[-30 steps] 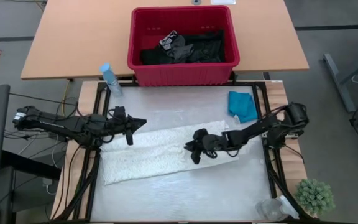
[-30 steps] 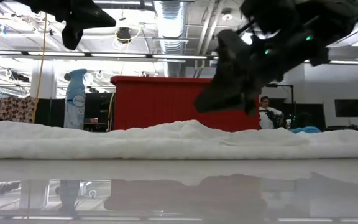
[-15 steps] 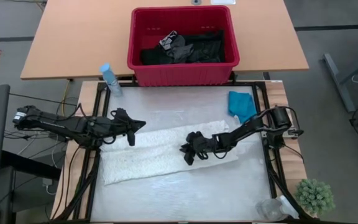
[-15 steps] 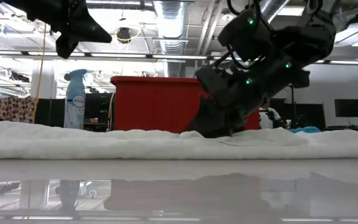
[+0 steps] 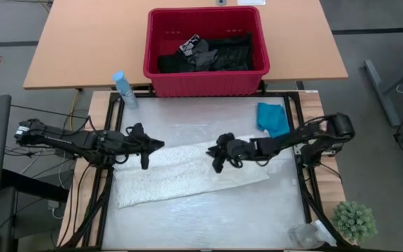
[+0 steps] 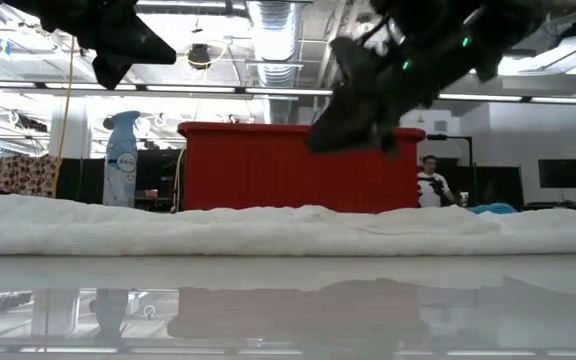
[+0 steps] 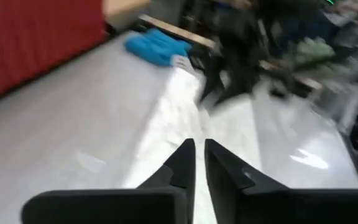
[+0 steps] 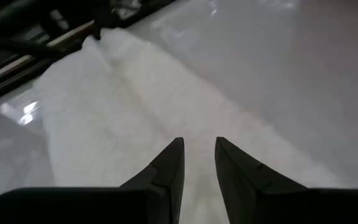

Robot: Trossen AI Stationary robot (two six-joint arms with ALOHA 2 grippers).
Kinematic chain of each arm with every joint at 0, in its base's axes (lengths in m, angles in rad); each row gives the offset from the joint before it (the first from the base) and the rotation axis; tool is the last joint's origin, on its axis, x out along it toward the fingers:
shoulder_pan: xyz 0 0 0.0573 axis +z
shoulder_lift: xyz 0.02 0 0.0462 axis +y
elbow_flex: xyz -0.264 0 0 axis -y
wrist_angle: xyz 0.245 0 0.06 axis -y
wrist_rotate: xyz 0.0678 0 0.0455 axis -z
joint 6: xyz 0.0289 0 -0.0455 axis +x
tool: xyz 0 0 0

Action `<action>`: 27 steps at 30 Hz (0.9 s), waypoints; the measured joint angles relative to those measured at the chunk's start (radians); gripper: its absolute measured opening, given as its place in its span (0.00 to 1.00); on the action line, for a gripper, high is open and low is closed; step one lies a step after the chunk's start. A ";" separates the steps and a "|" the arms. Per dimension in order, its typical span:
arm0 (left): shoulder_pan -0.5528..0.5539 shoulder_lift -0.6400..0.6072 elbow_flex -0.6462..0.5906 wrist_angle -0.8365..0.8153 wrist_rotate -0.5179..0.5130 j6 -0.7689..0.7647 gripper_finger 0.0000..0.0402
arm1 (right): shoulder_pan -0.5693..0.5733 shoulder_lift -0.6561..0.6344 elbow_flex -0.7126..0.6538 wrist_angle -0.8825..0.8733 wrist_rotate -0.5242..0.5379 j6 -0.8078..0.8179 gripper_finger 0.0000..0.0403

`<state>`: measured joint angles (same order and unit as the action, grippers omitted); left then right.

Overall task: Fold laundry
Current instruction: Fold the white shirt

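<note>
Two surfaces show from above: a glossy white counter (image 5: 201,217) under the arms and a tan wooden table (image 5: 82,42) at 12 o'clock carrying a red plastic slotted basket (image 5: 205,77) of dark garments (image 5: 215,52). Beyond the basket the low view shows a workshop ceiling with ducts and a person (image 6: 430,180) far back. A long white lacy-textured garment (image 5: 180,175) lies flat across the counter's middle; a small teal garment (image 5: 275,119) lies at 2 o'clock, and a pale blue spray bottle (image 5: 123,87) stands at 10 o'clock. Since half a second ago, the right pincer (image 5: 217,155) has lifted off the white garment. It hangs above the cloth with a narrow gap between its fingers, holding nothing. The left pincer (image 5: 145,148), almost closed and empty, hovers over the garment's 9 o'clock end.
</note>
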<state>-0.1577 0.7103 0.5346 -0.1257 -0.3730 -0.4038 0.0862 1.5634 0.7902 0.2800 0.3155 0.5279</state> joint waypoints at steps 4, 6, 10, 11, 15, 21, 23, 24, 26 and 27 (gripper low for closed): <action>0.000 0.029 0.000 -0.023 0.114 -0.016 0.15 | -0.005 -0.131 0.000 -0.125 0.041 -0.006 0.29; 0.000 0.046 0.001 -0.082 0.150 -0.130 0.19 | -0.002 -0.186 0.000 -0.184 0.042 -0.007 0.29; -0.014 0.086 0.000 -0.295 0.284 -0.274 0.22 | 0.028 -0.279 0.000 -0.274 0.055 -0.006 0.29; -0.028 0.097 0.000 -0.341 0.290 -0.285 0.21 | 0.035 -0.294 0.000 -0.290 0.069 -0.006 0.29; -0.095 0.127 0.000 -0.374 0.255 -0.244 0.09 | 0.058 -0.339 0.001 -0.343 0.120 -0.005 0.29; -0.198 0.168 -0.003 -0.401 0.198 -0.212 0.01 | 0.061 -0.352 0.002 -0.446 0.133 0.084 0.29; -0.221 0.197 -0.009 -0.391 0.154 -0.217 0.00 | 0.066 -0.352 0.002 -0.463 0.133 0.104 0.29; -0.230 0.212 -0.015 -0.394 0.140 -0.218 0.00 | 0.070 -0.352 0.002 -0.465 0.133 0.108 0.29; -0.237 0.248 -0.023 -0.404 0.117 -0.220 0.00 | 0.081 -0.352 0.002 -0.464 0.133 0.108 0.29; -0.237 0.268 -0.025 -0.393 0.116 -0.220 0.00 | 0.086 -0.352 0.002 -0.463 0.133 0.109 0.29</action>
<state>-0.3943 0.9787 0.5093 -0.5188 -0.2573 -0.6234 0.1726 1.2110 0.7918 -0.1833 0.4484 0.6372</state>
